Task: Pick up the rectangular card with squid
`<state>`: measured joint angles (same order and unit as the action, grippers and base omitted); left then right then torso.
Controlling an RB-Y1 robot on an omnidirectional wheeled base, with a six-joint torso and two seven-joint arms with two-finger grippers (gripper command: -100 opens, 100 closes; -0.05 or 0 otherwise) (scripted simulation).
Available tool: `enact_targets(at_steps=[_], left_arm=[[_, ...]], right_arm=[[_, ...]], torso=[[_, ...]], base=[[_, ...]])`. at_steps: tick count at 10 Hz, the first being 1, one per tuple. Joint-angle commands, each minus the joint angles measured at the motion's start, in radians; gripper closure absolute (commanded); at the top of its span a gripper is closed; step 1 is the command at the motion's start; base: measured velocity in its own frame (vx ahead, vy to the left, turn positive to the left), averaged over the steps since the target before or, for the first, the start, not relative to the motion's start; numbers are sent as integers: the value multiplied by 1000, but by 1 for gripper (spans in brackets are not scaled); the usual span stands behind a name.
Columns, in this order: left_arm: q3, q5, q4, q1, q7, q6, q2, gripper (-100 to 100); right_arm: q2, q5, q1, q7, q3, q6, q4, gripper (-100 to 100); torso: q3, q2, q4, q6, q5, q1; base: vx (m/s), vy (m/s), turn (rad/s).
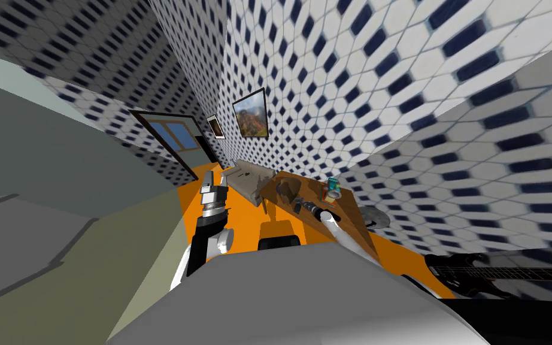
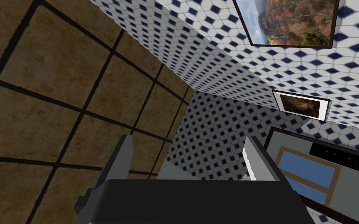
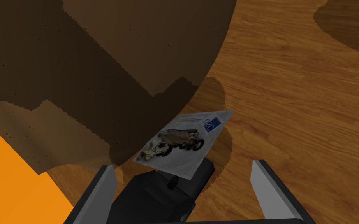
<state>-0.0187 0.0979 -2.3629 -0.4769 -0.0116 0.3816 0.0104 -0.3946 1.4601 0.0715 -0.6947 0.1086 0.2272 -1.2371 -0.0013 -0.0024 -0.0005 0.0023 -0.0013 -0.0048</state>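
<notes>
Squid card (image 3: 183,144), white with a blue mark at one corner, sits tilted above the wooden tabletop (image 3: 311,97), its near edge over a small black blocky object (image 3: 155,194). It lies between the spread fingers (image 3: 105,182) of the right jaws, which are released and touch nothing. A large brown bowl (image 3: 97,70) looms just beside the card (its shadow falls across the wood), and the orange floor (image 3: 3,175) shows past the tabletop's edge. Left jaws, raised over the floor beside the tabletop, are released too.
</notes>
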Motion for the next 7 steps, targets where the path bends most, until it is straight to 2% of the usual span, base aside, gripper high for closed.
enact_targets(at_steps=[1,2,3,4,5,6,7], left_arm=[[0,0,0,0,0,0,0,0],[0,0,0,0,0,0,0,0],[0,0,0,0,0,0,0,0],[0,0,0,0,0,0,0,0],[0,0,0,0,0,0,0,0],[0,0,0,0,0,0,0,0],[0,0,0,0,0,0,0,0]], right_arm=[[-20,50,-30,-24,4,40,50,-100],[-20,70,-30,-24,4,40,73,-100],[-20,91,-30,-24,4,40,75,-100],[-36,131,-54,-59,9,76,115,-100],[-36,156,-54,-59,9,76,138,-100],[-36,177,-54,-59,9,76,138,-100],[-51,212,-77,-94,14,113,187,-100]], torso=[[0,0,0,0,0,0],[0,0,0,-2,0,0],[0,1,0,0,0,-1],[0,0,0,0,0,1],[0,0,0,-2,0,0],[0,1,0,0,0,-1],[0,-1,0,0,0,1]], base=[[-46,-64,341],[-50,-77,183],[-30,-38,-45],[-57,-62,311],[-58,-77,188],[-25,-34,-19],[-48,-61,294]])
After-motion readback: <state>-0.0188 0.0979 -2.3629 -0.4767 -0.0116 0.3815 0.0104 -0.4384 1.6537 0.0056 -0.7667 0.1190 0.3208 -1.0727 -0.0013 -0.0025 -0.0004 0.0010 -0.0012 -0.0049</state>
